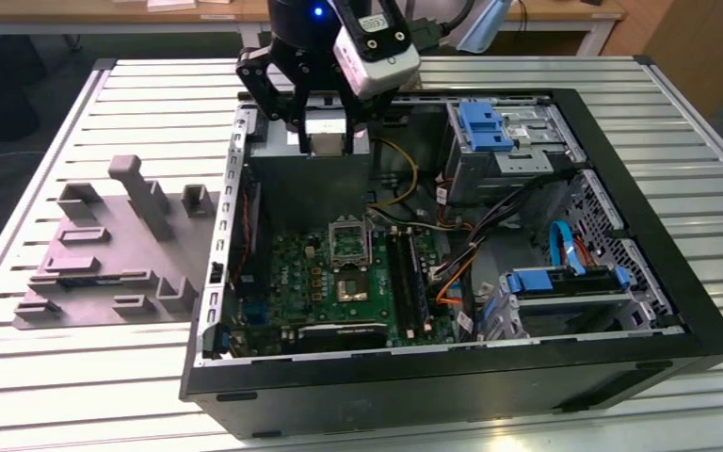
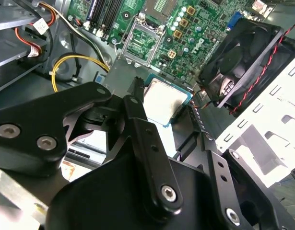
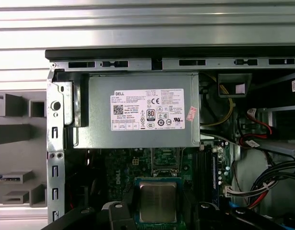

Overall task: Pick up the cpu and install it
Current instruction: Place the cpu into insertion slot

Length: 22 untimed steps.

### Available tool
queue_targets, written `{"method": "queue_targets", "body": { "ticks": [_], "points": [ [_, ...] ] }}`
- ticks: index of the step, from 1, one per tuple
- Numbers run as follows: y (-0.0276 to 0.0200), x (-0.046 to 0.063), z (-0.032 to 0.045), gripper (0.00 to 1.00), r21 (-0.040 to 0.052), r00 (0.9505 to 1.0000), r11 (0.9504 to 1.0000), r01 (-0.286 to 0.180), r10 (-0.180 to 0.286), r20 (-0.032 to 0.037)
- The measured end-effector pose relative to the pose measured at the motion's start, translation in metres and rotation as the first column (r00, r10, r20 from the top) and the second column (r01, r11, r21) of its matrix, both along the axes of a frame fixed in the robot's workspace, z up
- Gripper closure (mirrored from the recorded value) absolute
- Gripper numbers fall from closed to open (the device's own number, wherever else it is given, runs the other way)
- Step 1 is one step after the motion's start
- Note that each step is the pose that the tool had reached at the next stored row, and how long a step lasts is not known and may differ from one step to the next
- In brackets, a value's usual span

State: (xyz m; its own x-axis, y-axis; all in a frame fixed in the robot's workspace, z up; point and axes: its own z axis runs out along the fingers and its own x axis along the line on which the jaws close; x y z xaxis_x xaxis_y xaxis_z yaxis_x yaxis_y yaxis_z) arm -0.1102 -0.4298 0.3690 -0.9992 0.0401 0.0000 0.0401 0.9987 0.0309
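The cpu [image 3: 158, 200], a flat square chip with a silvery top and pale rim, hangs in the air between my gripper's fingers, also seen in the second wrist view [image 2: 162, 99]. My gripper [image 1: 328, 139] is shut on it, high over the large grey box with a white label [image 3: 137, 110] at the far end of the open computer case [image 1: 663, 273]. The metal-framed socket [image 1: 349, 241] lies open on the green motherboard [image 1: 298, 282], lower and nearer in the exterior view. The socket [image 2: 140, 42] sits beyond the chip in the second wrist view.
A black fan [image 2: 243, 62] stands at the case wall near the socket. Memory slots [image 1: 407, 273], yellow and orange cables [image 1: 402, 174] and blue drive brackets [image 1: 481, 127] fill the case's other half. A grey fixture plate [image 1: 110, 245] lies on the slatted table at the exterior view's left.
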Motion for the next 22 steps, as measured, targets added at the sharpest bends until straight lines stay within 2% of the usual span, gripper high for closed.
{"method": "queue_targets", "body": {
  "ticks": [5, 10, 22],
  "points": [
    [-0.0028, 0.000, -0.0030, 0.53, 0.0003, 1.0000, 1.0000, 0.000, 0.000, 0.0002],
    [-0.0030, 0.003, -0.0086, 0.53, -0.0001, 1.0000, 1.0000, 0.000, 0.000, 0.0000],
    [-0.0035, 0.004, -0.0104, 0.53, 0.0004, 1.0000, 1.0000, 0.000, 0.000, 0.0000]
  ]
}}
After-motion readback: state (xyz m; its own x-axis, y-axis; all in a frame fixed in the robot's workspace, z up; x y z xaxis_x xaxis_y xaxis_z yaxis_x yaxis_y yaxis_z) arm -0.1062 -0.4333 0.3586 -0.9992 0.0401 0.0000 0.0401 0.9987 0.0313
